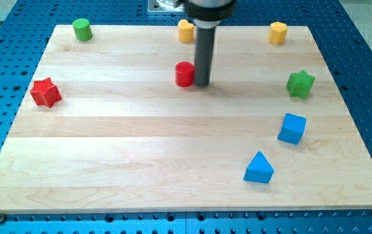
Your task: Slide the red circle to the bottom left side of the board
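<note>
My tip (202, 84), the lower end of a straight, smooth dark rod, rests on the worktop (140, 149) in the upper middle of the frame. There is no pincer on this arm, so nothing opens, closes or holds; the rod only stands upright under a dark round housing at the top edge. The tip sits just to the right of the red circle (184, 74), so close that the two appear to touch, though I cannot tell for sure.

The red circle is a short, matte cylinder, in the upper middle of the board, well apart from the lower left corner.

Directly above it, near the board's top edge, stands a yellow heart-shaped block, partly behind the rod's housing. Further out, a green cylinder (82, 29) sits at the upper left and a yellow hexagonal block (277, 32) at the upper right. A red star (45, 92) lies at the left edge. On the right side are a green star (300, 84), below it a blue cube (292, 128), and lower still a blue triangle (258, 168).

The worktop is pale, smooth wood in lengthwise planks, lying on a blue perforated base (361, 39).
</note>
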